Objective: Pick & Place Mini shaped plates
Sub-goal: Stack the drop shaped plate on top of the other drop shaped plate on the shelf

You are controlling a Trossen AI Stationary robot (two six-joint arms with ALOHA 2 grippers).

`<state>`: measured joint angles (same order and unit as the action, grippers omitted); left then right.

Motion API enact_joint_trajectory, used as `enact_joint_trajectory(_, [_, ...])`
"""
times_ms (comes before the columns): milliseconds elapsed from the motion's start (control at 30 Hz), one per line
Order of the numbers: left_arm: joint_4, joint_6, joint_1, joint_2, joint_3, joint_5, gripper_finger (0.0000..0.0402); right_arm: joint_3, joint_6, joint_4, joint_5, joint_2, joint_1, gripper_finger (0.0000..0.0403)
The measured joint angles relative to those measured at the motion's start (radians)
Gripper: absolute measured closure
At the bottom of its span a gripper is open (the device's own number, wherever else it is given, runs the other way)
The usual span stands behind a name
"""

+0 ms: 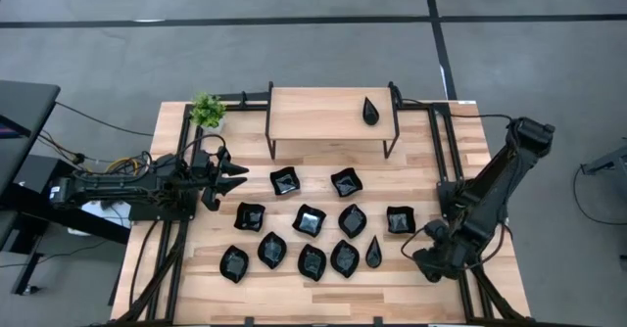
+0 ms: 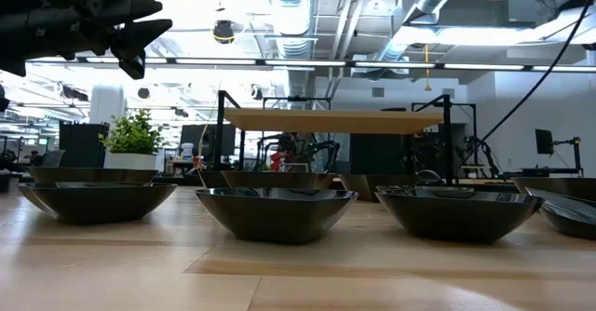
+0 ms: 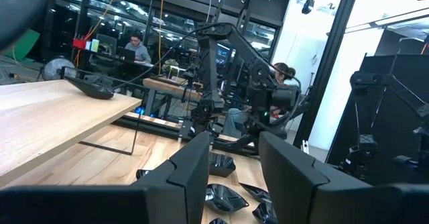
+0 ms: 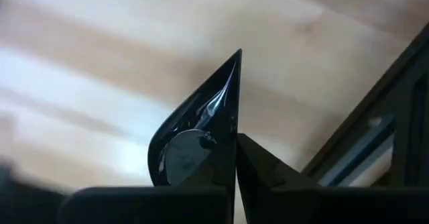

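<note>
**Q:** Wood underneath everything?

**A:** Yes, a pale plank worktop (image 1: pixel 431 298), with a raised wooden shelf (image 1: pixel 323 112) on a black frame along its far edge.

**Q:** And the arms?

**A:** The left arm (image 1: pixel 118 185) reaches in over the left edge. Its left end effector (image 1: pixel 235 175) hangs above the boards, released and empty. The right arm (image 1: pixel 500 185) bends down at the near right corner.

**Q:** Where are the dishes?

**A:** The mini shaped plates (image 1: pixel 309 219), glossy black, lie in loose rows from the middle of the worktop toward its near edge. A small green plant (image 1: pixel 207 110) stands at the far left corner, beside the shelf.

**Q:** What is the right end effector (image 4: pixel 236 162) doing?

**A:** It is clenched on the rim of a teardrop plate (image 4: pixel 201 127). Another teardrop dish (image 1: pixel 370 111) sits on the right part of the shelf.
</note>
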<state>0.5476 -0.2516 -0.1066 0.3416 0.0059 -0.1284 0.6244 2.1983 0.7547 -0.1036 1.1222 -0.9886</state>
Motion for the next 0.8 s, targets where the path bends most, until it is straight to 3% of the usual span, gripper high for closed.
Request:
enact_joint_trajectory(167, [0.0, 0.0, 0.0, 0.0, 0.0, 0.0, 0.027, 0.024, -0.114, -0.006, 0.086, -0.1, 0.0, 0.0403])
enact_joint_trajectory(367, [0.0, 0.0, 0.0, 0.0, 0.0, 0.0, 0.027, 0.031, -0.256, -0.015, 0.447, -0.216, 0.065, 0.0403])
enact_joint_trajectory(467, [0.0, 0.0, 0.0, 0.0, 0.0, 0.0, 0.027, 0.031, -0.363, -0.018, 0.557, -0.267, 0.15, 0.0403])
enact_joint_trajectory(800, [0.0, 0.0, 0.0, 0.0, 0.0, 0.0, 0.027, 0.031, -1.017, -0.267, 0.598, -0.41, 0.57, 0.0403])
